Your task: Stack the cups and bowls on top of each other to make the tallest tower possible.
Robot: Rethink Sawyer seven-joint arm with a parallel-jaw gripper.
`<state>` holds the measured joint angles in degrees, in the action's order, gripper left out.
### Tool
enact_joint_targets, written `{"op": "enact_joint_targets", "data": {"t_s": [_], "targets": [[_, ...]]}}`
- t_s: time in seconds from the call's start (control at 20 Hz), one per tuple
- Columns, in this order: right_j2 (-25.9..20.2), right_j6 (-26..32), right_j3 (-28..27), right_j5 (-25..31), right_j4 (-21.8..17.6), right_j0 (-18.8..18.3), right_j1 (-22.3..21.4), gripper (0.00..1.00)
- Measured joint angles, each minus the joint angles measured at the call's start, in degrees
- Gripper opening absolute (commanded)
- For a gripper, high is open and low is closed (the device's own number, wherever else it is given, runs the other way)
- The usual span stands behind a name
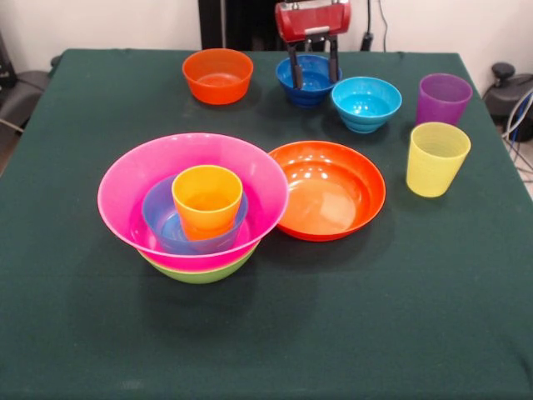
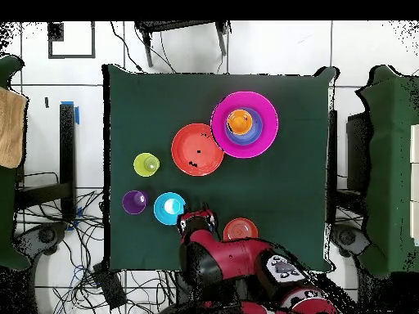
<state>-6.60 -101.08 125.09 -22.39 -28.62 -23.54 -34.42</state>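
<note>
Tower point(image 1: 193, 218) at counter point(image 1: 100, 333) 8 o'clock: pink bowl point(image 1: 133, 179) on lime bowl, holding blue bowl and orange cup point(image 1: 207, 200). Unstacked: shallow orange bowl point(image 1: 326, 190) centre, five pieces around 12–3 o'clock. Tool point(image 1: 313, 77) open, over dark blue bowl point(image 1: 307, 81).

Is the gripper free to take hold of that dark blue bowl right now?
Probably yes: the gripper hangs open at the dark blue bowl, fingers over its opening, and nothing lies in the bowl.
</note>
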Motion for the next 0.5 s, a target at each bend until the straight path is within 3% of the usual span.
{"op": "enact_joint_targets", "data": {"t_s": [0.5], "targets": [[0.04,0.00,-0.01,-0.11,0.00,-0.51,0.18,1.00]]}}
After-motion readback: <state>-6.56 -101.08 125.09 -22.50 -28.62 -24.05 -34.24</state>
